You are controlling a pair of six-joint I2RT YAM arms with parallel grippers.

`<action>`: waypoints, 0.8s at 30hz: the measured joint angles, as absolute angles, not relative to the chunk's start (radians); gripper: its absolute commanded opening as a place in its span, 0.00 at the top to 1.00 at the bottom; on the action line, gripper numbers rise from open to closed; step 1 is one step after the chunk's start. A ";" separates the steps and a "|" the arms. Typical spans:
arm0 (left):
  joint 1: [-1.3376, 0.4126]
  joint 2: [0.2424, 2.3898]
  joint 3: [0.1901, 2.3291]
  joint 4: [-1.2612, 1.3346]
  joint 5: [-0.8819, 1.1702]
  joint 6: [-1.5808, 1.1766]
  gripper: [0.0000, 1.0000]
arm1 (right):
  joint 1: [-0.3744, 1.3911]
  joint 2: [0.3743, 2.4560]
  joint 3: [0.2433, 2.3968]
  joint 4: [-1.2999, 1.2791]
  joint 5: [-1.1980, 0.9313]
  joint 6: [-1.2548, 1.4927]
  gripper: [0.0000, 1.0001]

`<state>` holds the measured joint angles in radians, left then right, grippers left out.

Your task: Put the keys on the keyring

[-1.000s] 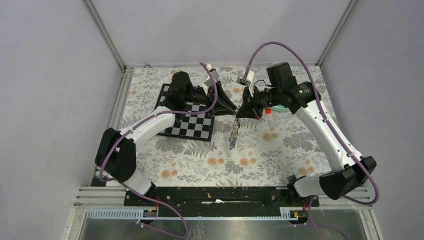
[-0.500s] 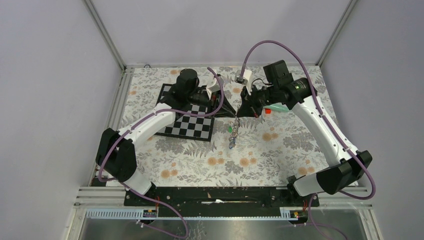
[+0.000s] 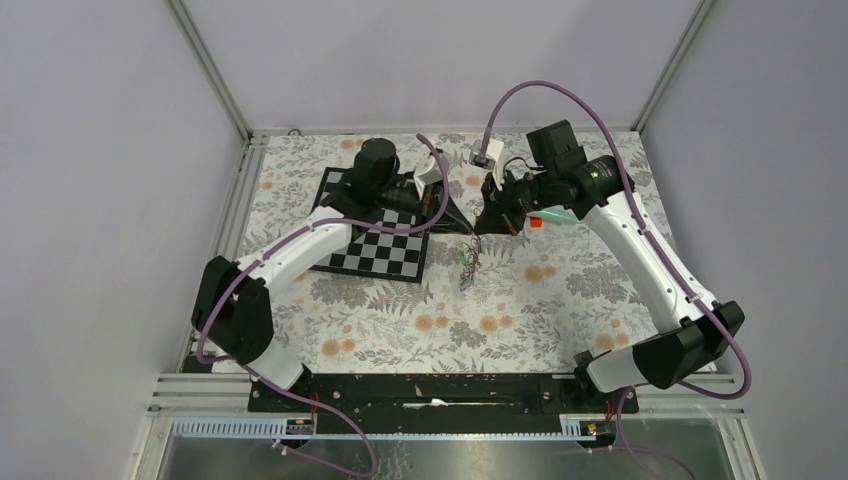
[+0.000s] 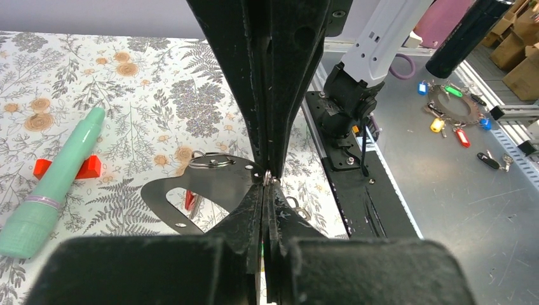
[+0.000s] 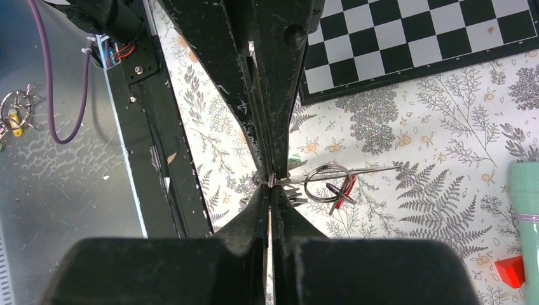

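Note:
Over the middle of the table my left gripper (image 3: 463,229) and right gripper (image 3: 480,230) meet tip to tip. Both are shut on thin grey wire of the keyring (image 5: 327,180), held above the cloth. In the left wrist view my left gripper (image 4: 267,183) pinches a small wire ring right against the right gripper's tips. In the right wrist view my right gripper (image 5: 271,184) pinches the wire. The keys (image 3: 467,267) hang in a bunch just below the tips. A red tag (image 5: 344,193) and a green tag (image 5: 293,163) show among the rings. The other tags are hidden.
A black-and-white chessboard (image 3: 378,235) lies left of the grippers. A teal tube (image 4: 57,181) with a red block beside it lies under the right arm. A second keyring with coloured tags (image 4: 454,111) lies off the table on the grey metal floor.
The left wrist has turned slightly. The bunch of keys still hangs under the tips.

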<state>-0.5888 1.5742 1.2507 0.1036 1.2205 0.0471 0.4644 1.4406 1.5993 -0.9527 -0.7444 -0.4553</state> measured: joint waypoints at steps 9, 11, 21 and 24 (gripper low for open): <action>-0.581 1.574 1.087 0.546 1.219 -0.353 1.00 | 0.442 1.392 1.550 -0.879 -0.780 -0.430 0.55; -0.580 1.574 1.052 0.644 1.219 -0.448 1.00 | 0.420 1.373 1.530 -0.861 -0.802 -0.428 0.53; -0.580 1.574 1.007 0.982 1.215 -0.707 1.00 | 0.376 1.285 1.398 -0.810 -0.919 -0.469 0.58; -0.580 1.574 1.002 1.013 1.214 -0.735 1.00 | 0.375 1.275 1.386 -0.810 -0.959 -0.485 0.62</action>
<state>-0.5800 1.5742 1.0016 1.0126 1.2137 -0.7349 0.3748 1.2751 1.3861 -0.8097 -0.9592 -0.4850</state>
